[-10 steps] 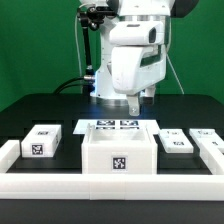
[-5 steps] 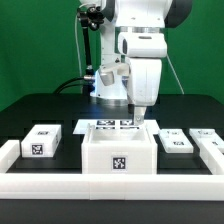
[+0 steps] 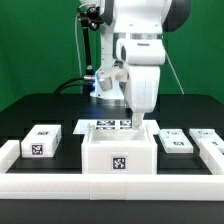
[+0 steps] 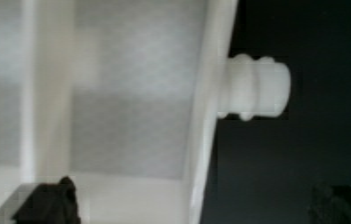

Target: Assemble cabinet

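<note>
Cabinet [image 3: 96, 160]: low centre of the exterior view, upright on the table [image 3: 30, 108], tag facing the camera.
Gripper [image 4: 198, 204]: jaws spread wide, holding nothing. It hangs at the cabinet's far top edge, right of centre in the exterior view.
Fingers [image 4: 47, 203]: in the wrist view one dark tip lies over the white wall and the other over the dark beside it, so the wall's edge runs between them.
Peg [image 4: 252, 88]: round white stub jutting from that edge toward the dark side.
Risk, descent: you could land a fingertip on the wall's top if the edge is not centred. That would likely shove or tip the cabinet.
Risk, closing: a pinch taken on the peg would probably twist or slip. Aim for flat wall.
Risk, sliding: a push toward the camera would press the cabinet at the rail [image 3: 60, 181]. Whether they already touch, you cannot tell.
Marker board [image 3: 98, 126]: flat, just behind the cabinet, under the arm. Do not drag across it.
Blocks: one at lower left [image 3: 40, 141], two at lower right [image 3: 175, 142] [image 3: 206, 139]. All are apart from the cabinet.
Open room: bare dark table at mid left and mid right, behind the blocks. The gaps beside the cabinet are narrow.
Edges: the rail closes the bottom of the frame and both lower corners.
</note>
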You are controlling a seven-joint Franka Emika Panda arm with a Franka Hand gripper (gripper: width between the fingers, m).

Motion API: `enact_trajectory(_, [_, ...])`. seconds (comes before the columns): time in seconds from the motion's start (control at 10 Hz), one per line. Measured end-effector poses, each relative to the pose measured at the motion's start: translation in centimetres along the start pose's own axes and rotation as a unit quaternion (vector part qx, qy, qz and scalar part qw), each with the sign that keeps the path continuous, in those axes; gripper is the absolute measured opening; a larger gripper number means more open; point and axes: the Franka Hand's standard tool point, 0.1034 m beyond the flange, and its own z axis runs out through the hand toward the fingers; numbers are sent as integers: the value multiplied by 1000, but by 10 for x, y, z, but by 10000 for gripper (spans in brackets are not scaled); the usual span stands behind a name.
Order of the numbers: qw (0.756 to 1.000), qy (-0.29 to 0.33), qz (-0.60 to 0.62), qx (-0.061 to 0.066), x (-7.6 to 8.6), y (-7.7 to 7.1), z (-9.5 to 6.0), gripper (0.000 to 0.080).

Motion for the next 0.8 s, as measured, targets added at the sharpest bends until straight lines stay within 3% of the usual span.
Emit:
enact_trajectory(0.4, [1000,4,28,14,4,0,19,650])
enact_trajectory(0.7, [999,4,28,15,3,-1,20,627])
enact_trajectory(0.8, [999,4,28,15,3,-1,20,458])
